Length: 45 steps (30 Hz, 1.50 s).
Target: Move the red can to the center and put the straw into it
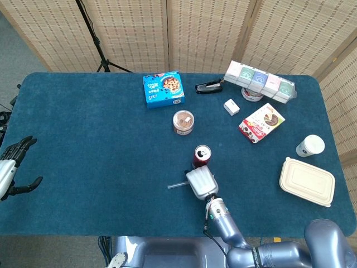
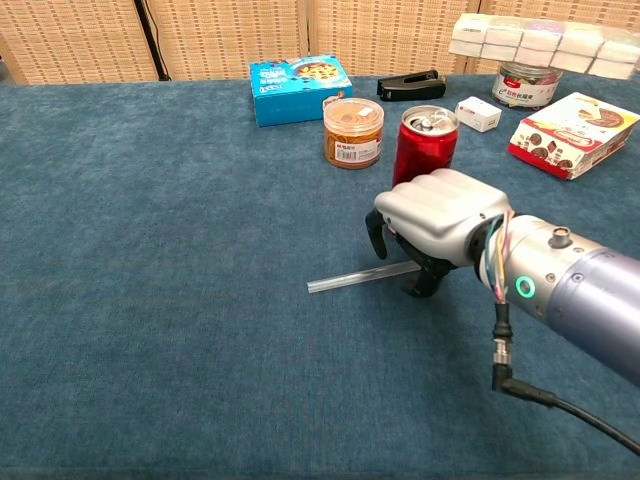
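I have the right hand (image 2: 440,225) low over the blue tabletop (image 2: 150,250), knuckles up, directly in front of the red can (image 2: 424,148). Its fingers (image 2: 378,232) are curled downward over the near end of the straw (image 2: 350,278), with the tips at or just above the cloth; from the chest view I cannot tell whether they actually pinch the straw or only cage it. The straw lies flat on the tabletop, its free end pointing toward my left, its other end hidden beneath the hand. In the head view the same hand (image 1: 201,182) sits just below the can (image 1: 202,156), with the straw (image 1: 177,185) poking out on its left side.

The red can stands upright near the middle of the tabletop, its top opened, partly covered from the chest camera by the back of my hand. Just behind it and slightly left stands a small brown-lidded jar (image 2: 353,130).

My left hand (image 1: 14,164) hovers above the tabletop, just inside its left edge, fingers spread apart and holding nothing.

Further back I see a blue cookie box (image 1: 163,88), a black stapler (image 1: 208,86) and a red snack box (image 1: 261,122). On the right side are a white cup (image 1: 309,145) and a beige takeaway container (image 1: 307,182).
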Each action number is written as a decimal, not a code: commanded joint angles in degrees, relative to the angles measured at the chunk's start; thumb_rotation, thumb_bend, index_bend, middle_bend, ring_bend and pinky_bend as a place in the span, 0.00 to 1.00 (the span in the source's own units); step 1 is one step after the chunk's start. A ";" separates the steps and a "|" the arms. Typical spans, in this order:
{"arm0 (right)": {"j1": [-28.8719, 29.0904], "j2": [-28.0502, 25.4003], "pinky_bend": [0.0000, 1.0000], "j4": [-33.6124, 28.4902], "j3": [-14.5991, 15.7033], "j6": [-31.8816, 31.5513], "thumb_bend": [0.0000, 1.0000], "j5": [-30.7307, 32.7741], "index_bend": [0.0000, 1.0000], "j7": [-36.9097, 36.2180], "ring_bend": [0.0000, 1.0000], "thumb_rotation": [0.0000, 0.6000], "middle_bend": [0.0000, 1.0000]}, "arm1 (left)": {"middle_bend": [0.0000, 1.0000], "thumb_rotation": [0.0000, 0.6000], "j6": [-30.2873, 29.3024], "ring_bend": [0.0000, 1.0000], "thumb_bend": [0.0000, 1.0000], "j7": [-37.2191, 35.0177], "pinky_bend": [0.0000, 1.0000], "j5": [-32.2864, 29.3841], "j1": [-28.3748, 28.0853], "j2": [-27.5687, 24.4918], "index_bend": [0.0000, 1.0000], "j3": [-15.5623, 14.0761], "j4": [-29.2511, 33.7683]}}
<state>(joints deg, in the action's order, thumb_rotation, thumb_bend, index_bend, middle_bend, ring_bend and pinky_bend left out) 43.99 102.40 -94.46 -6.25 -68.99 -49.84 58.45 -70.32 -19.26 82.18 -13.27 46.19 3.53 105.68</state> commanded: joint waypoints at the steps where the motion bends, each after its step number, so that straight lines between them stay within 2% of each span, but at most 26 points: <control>1: 0.14 0.37 0.65 0.27 -0.11 0.08 0.37 0.29 0.43 -0.03 0.80 1.00 0.76 | 0.00 1.00 0.00 0.00 0.30 -0.10 0.00 0.07 0.00 -0.03 0.00 -0.05 0.00; 17: 0.07 2.65 0.66 0.25 -0.53 -1.62 0.38 -0.03 0.44 -0.38 0.82 1.00 0.79 | 0.00 1.00 0.06 0.00 0.30 0.04 0.00 0.27 -0.11 -0.10 0.00 -0.30 0.10; 45: 0.61 8.13 0.67 4.64 -1.71 -2.56 0.43 1.45 0.48 1.14 0.83 1.00 0.82 | 0.00 1.00 -0.24 0.00 0.30 -2.31 0.00 1.52 -0.02 -0.68 0.00 -0.79 -0.64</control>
<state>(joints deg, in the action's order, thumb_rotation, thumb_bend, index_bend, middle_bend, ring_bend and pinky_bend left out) 44.59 110.48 -89.86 -7.93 -71.55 -48.34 59.62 -70.57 -21.57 83.71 -13.30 45.50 2.74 105.04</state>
